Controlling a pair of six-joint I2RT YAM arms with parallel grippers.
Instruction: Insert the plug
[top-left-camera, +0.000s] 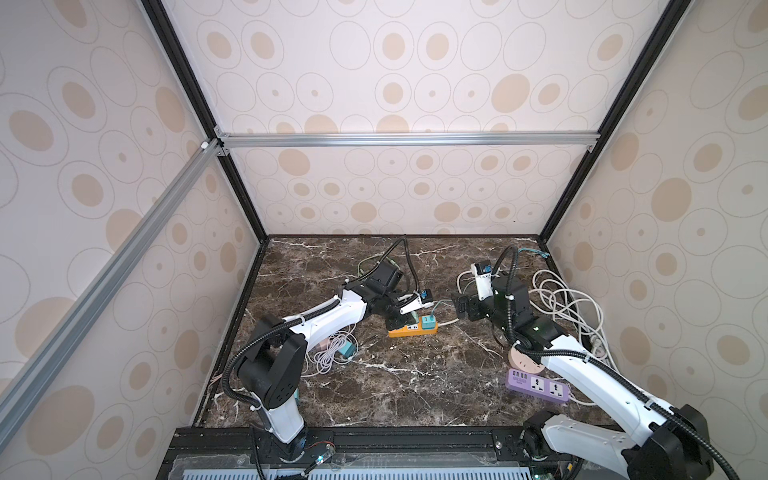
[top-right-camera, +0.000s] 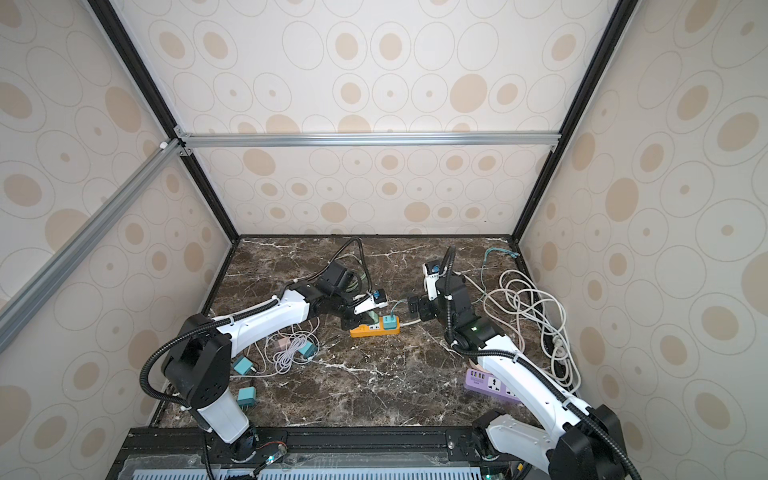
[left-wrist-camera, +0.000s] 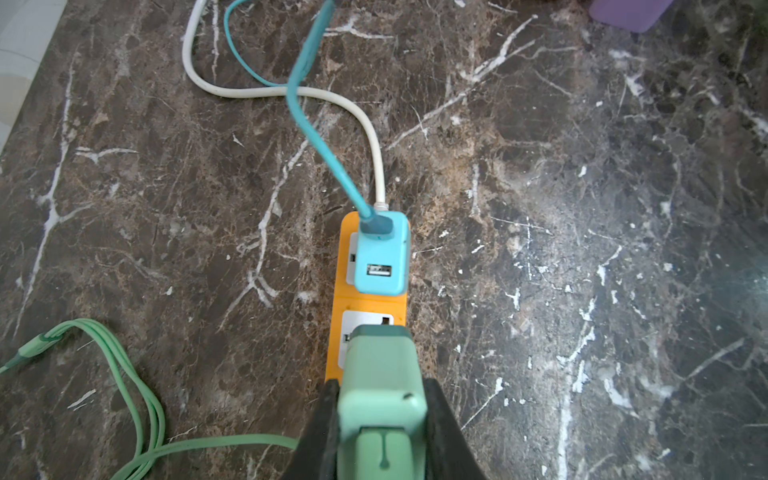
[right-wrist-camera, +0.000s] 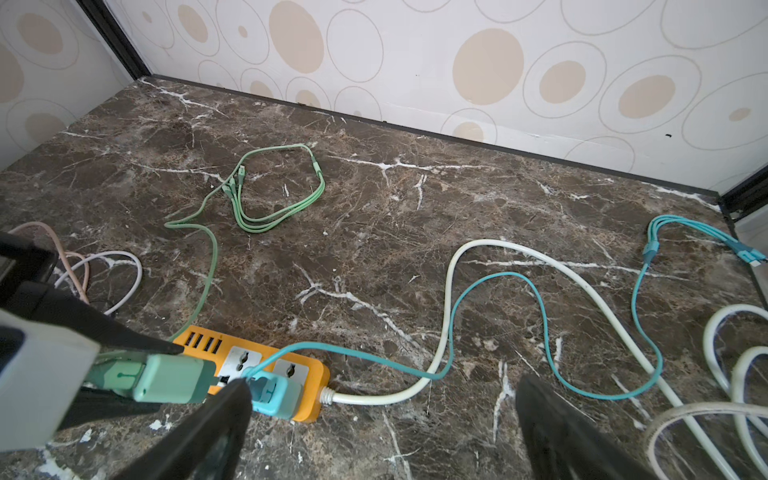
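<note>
An orange power strip (top-left-camera: 411, 331) (top-right-camera: 374, 330) lies mid-table. A teal plug (left-wrist-camera: 380, 257) (right-wrist-camera: 276, 392) sits in its socket nearest the white cord. My left gripper (left-wrist-camera: 382, 386) (top-left-camera: 401, 320) is shut on a mint-green plug (left-wrist-camera: 380, 365) (right-wrist-camera: 174, 378), one black finger on each side. The plug's nose is still above the white socket beside the teal plug, and its prongs are hidden. My right gripper (right-wrist-camera: 382, 384) (top-left-camera: 461, 307) stands open just off the strip's cord end, holding nothing. Its fingers (right-wrist-camera: 224, 411) are above and to the right of the teal plug.
A purple power strip (top-left-camera: 538, 386) lies under my right arm, and a white cable tangle (top-left-camera: 569, 307) lies along the right wall. The green cable loop (right-wrist-camera: 274, 195) lies behind the strip. Teal adapters and coiled cables (top-right-camera: 291, 349) lie near my left arm's base.
</note>
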